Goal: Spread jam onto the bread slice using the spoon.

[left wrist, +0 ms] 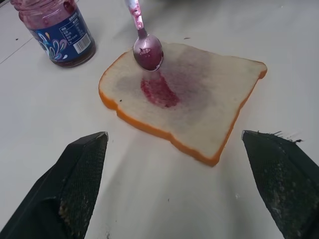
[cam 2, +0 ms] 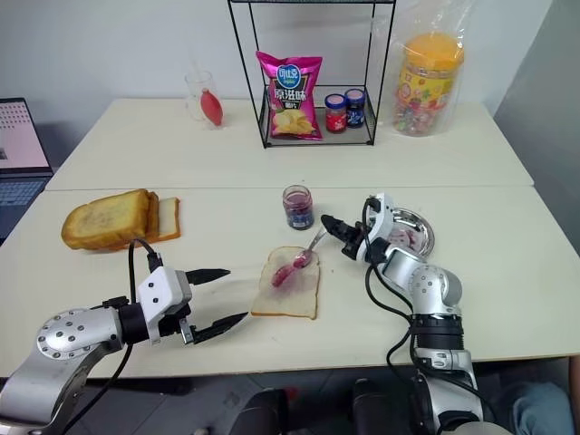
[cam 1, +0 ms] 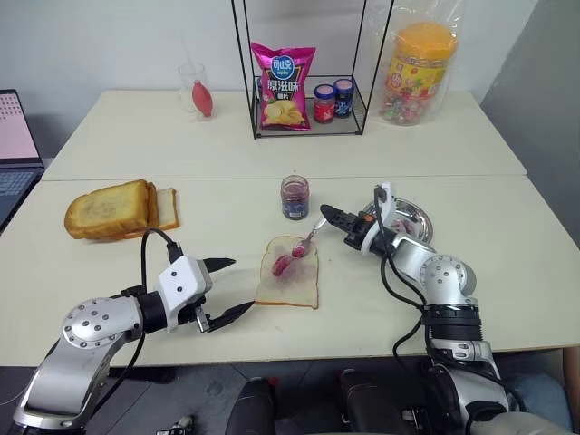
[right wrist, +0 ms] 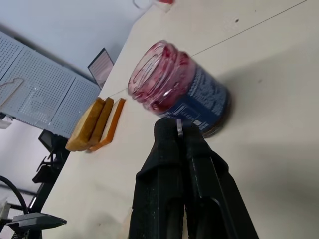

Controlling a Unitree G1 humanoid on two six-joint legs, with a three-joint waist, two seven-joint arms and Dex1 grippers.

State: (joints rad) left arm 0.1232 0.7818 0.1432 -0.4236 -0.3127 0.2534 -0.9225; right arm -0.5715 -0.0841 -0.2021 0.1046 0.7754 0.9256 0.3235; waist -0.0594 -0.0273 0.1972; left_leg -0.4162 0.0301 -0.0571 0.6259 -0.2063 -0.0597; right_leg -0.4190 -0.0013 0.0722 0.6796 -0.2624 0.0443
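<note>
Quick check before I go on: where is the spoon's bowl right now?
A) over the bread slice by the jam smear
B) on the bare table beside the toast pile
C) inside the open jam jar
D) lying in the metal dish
A: the spoon, held by the right gripper, has its bowl over the bread slice, next to the jam smear.
</note>
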